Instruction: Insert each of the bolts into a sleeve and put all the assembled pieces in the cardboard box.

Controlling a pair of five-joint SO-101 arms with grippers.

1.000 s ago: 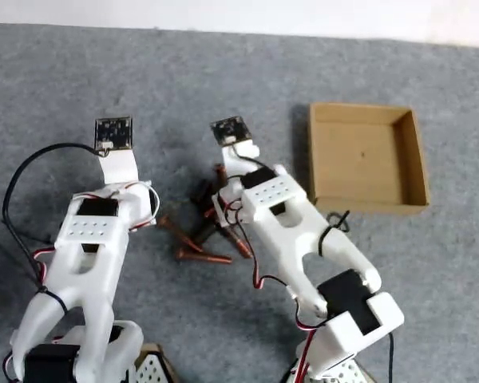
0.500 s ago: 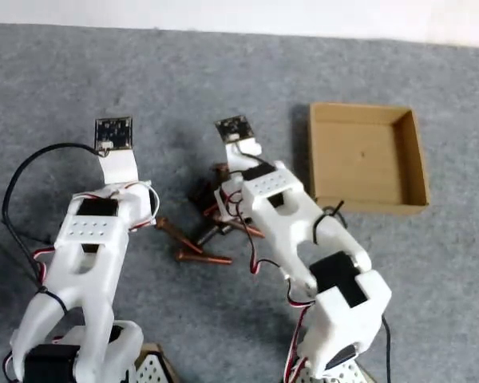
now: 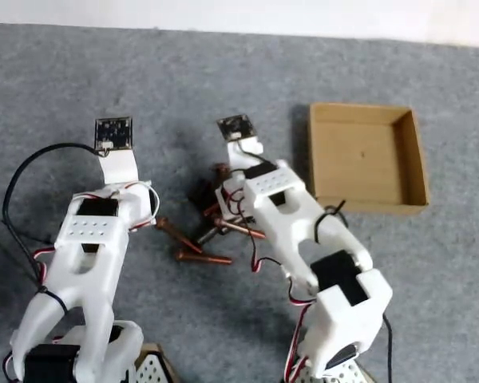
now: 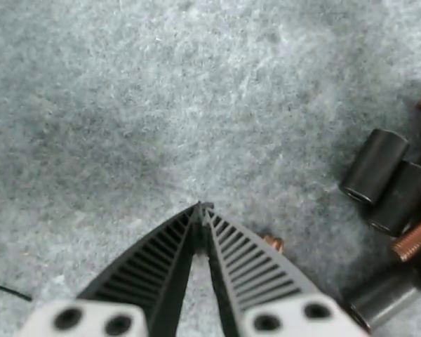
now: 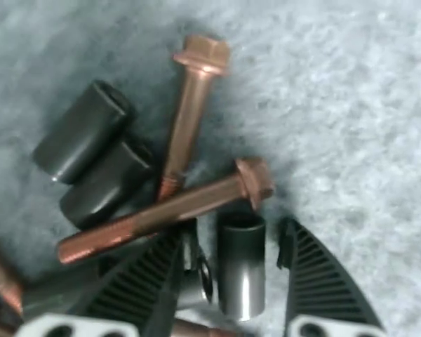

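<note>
Several copper bolts [image 5: 193,105] and black sleeves [image 5: 81,140] lie in a loose pile on the grey carpet. My right gripper [image 5: 233,235] stands open over the pile, with one upright-looking dark sleeve [image 5: 241,270] between its fingers and a bolt [image 5: 168,207] lying across just beyond the tips. My left gripper [image 4: 200,207] is shut and empty, its tips on bare carpet beside three sleeves [image 4: 375,165] and parts of some bolts. In the high view, bolts [image 3: 203,257] lie between the two arms. The cardboard box [image 3: 367,155] sits empty to the right of the pile.
The box's near wall [image 3: 367,206] stands close to the right arm's forearm [image 3: 303,223]. A black cable [image 3: 16,183] loops beside the left arm [image 3: 92,239]. Open carpet [image 3: 184,80] stretches behind the pile and to the far left.
The right arm has swung its elbow inward and its gripper has shifted a little over the pile; a few bolts under it have turned. The left arm has stayed put.
</note>
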